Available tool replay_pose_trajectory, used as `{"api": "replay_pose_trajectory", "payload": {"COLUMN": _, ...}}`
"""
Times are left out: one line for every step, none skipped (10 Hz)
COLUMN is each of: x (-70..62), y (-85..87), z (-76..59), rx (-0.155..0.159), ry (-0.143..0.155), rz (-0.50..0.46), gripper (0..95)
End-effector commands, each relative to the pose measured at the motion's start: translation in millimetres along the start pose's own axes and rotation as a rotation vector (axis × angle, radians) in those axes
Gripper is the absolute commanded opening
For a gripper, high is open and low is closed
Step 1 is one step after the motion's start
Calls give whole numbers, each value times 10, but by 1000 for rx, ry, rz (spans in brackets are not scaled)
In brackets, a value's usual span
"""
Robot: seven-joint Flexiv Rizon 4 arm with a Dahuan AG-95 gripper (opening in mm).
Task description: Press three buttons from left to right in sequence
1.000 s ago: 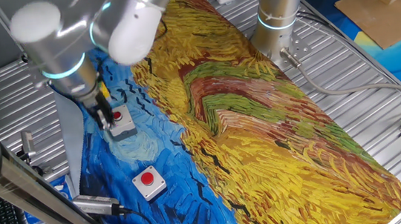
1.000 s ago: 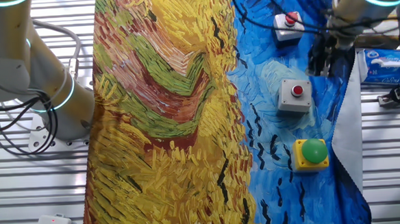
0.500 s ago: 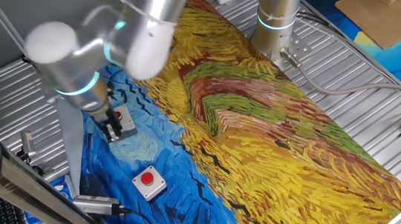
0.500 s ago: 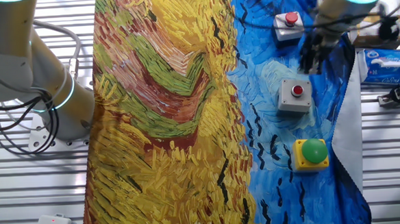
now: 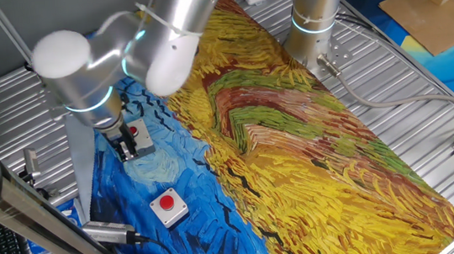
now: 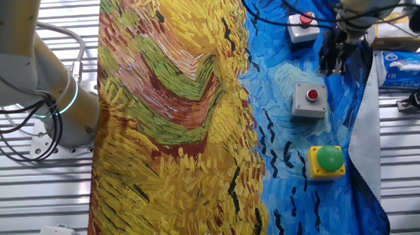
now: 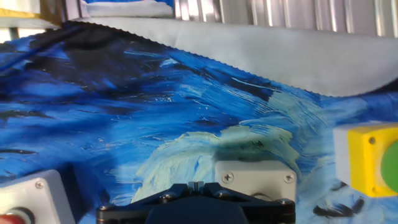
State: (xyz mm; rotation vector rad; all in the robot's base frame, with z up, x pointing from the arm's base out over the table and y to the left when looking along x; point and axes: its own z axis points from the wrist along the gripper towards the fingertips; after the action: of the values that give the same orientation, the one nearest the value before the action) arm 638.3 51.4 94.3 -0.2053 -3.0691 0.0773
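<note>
My pincer (image 6: 331, 59) hangs over the blue side of the painted cloth (image 6: 174, 119) on the counter, just above the middle red button (image 6: 312, 95). Finger spacing: none, the tips are shut together. 3 buttons sit in a row along the cloth's blue edge: green button (image 6: 330, 159) on its yellow box at 1 end, the middle red button, far red button (image 6: 306, 19) at the other end. My guess is 1 press done, 2 left; nothing shows any cap actually depressed.
</note>
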Motion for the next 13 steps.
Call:
{"api": "replay_pose_trajectory", "payload": {"x": -13, "y": 6, "z": -2, "rx": -19, "ry": 1, "rz": 15, "gripper": 0}}
{"api": "replay_pose_trajectory", "payload": {"x": -13, "y": 6, "z": -2, "rx": -18, "ry": 3, "rz": 13, "gripper": 0}}
{"api": "replay_pose_trajectory", "payload": {"x": -13, "y": 6, "z": -2, "rx": -19, "ry": 3, "rz": 9, "gripper": 0}}
{"api": "replay_pose_trajectory", "payload": {"x": -13, "y": 6, "z": -2, "rx": -20, "ry": 4, "rz": 2, "gripper": 0}}
{"api": "replay_pose_trajectory", "payload": {"x": -13, "y": 6, "z": -2, "rx": -21, "ry": 7, "rz": -6, "gripper": 0}}
{"api": "replay_pose_trajectory", "payload": {"x": -13, "y": 6, "z": -2, "rx": -22, "ry": 16, "rz": -13, "gripper": 0}}
{"api": "replay_pose_trajectory", "payload": {"x": -13, "y": 6, "z": -2, "rx": -23, "ry": 19, "rz": -23, "gripper": 0}}
{"api": "replay_pose_trajectory", "payload": {"x": -13, "y": 6, "z": -2, "rx": -27, "ry": 27, "rz": -38, "gripper": 0}}
{"api": "replay_pose_trajectory", "payload": {"x": -13, "y": 6, "z": -2, "rx": -31, "ry": 33, "rz": -47, "gripper": 0}}
{"api": "replay_pose_trajectory", "payload": {"x": -13, "y": 6, "z": -2, "rx": -30, "ry": 34, "rz": -60, "gripper": 0}}
{"api": "replay_pose_trajectory", "payload": {"x": -13, "y": 6, "z": -2, "rx": -30, "ry": 30, "rz": -72, "gripper": 0}}
{"api": "replay_pose_trajectory", "payload": {"x": -13, "y": 6, "z": -2, "rx": -30, "ry": 30, "rz": -72, "gripper": 0}}
{"api": "replay_pose_trajectory", "payload": {"x": -13, "y": 6, "z": -2, "rx": -30, "ry": 32, "rz": -74, "gripper": 0}}
